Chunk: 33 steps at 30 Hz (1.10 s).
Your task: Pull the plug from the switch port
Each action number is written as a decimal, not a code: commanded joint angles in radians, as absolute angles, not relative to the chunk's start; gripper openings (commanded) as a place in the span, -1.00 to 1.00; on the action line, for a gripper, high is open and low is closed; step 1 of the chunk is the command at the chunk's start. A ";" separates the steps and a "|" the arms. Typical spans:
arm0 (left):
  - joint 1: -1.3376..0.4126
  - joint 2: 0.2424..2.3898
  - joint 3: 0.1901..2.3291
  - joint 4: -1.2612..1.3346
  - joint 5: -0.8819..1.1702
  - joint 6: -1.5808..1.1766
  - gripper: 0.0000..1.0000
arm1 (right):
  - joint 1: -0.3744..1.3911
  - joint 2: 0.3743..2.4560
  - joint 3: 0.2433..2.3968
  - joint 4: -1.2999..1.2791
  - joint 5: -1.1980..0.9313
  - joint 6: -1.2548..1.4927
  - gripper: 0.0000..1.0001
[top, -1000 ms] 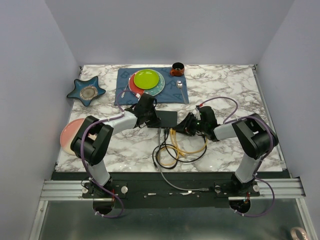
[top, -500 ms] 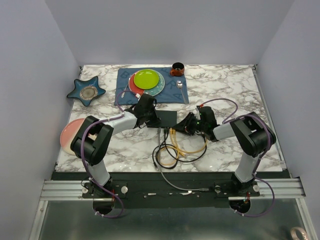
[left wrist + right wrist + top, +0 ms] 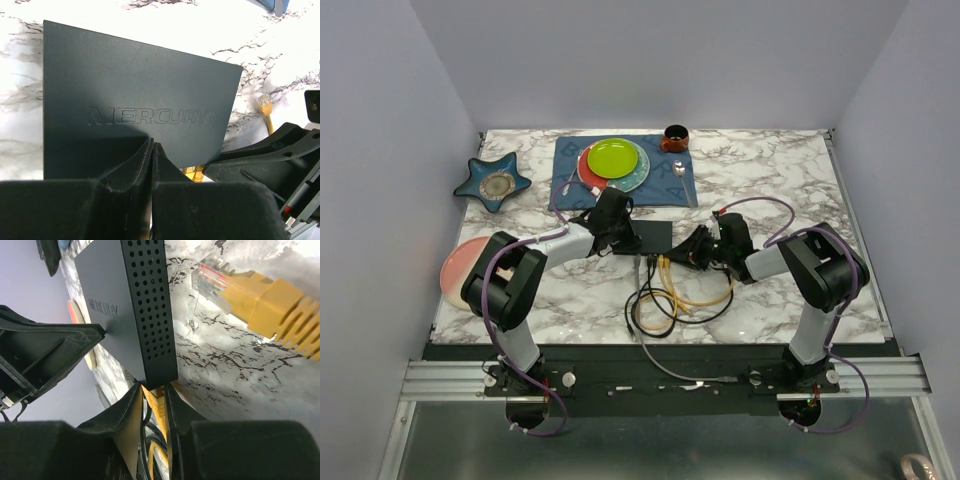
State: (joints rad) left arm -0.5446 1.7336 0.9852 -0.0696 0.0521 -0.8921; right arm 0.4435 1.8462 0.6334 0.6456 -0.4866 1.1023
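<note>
Steadiness is what this pull calls for, I judge: the left gripper (image 3: 151, 150), fingers shut together with nothing between them, has its tips on the top of the switch (image 3: 135, 80). That press should pin the box so it does not slide when the right gripper (image 3: 154, 392) draws back. The right pincer stands narrow, with a finger against each side of the yellow plug (image 3: 156, 407). This plug sits in a socket on the switch's near edge, close to its right corner, directly between the fingertips. The pull should run straight along the plug, away from the socket, with the latch tab squeezed; whether the tab is pressed I cannot tell. A loose plug (image 3: 250, 295) lies on the table (image 3: 225, 375), apart from the fingers.
</note>
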 commanded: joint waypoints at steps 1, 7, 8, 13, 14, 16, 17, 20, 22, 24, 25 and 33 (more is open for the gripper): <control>-0.549 1.741 0.960 -0.115 0.028 -0.893 -0.79 | 0.445 1.874 0.637 0.669 -0.476 1.082 -0.48; -0.551 1.747 0.962 -0.112 0.032 -0.894 -0.79 | 0.445 1.893 0.647 0.655 -0.509 1.046 -0.32; -0.551 1.747 0.962 -0.112 0.032 -0.894 -0.79 | 0.445 1.891 0.646 0.653 -0.509 1.040 -0.25; -0.554 1.747 0.960 -0.110 0.032 -0.897 -0.80 | 0.446 1.876 0.650 0.598 -0.500 1.003 -0.08; -0.554 1.747 0.960 -0.109 0.032 -0.897 -0.79 | 0.446 1.875 0.647 0.597 -0.497 1.003 -0.09; -0.555 1.749 0.962 -0.107 0.034 -0.900 -0.79 | 0.448 1.876 0.643 0.601 -0.494 1.012 -0.14; -0.557 1.749 0.962 -0.107 0.034 -0.900 -0.79 | 0.446 1.884 0.641 0.604 -0.495 1.017 -0.17; -0.558 1.749 0.960 -0.109 0.034 -0.900 -0.79 | 0.446 1.888 0.640 0.624 -0.497 1.032 -0.29; -0.558 1.744 0.959 -0.110 0.032 -0.900 -0.80 | 0.446 1.888 0.640 0.624 -0.497 1.029 -0.36; -0.558 1.744 0.959 -0.110 0.032 -0.899 -0.79 | 0.445 1.888 0.640 0.618 -0.494 1.028 -0.37; -0.558 1.746 0.960 -0.110 0.032 -0.900 -0.79 | 0.446 1.888 0.640 0.617 -0.492 1.026 -0.37; -0.560 1.741 0.957 -0.110 0.032 -0.899 -0.79 | 0.446 1.893 0.630 0.638 -0.494 1.032 -0.58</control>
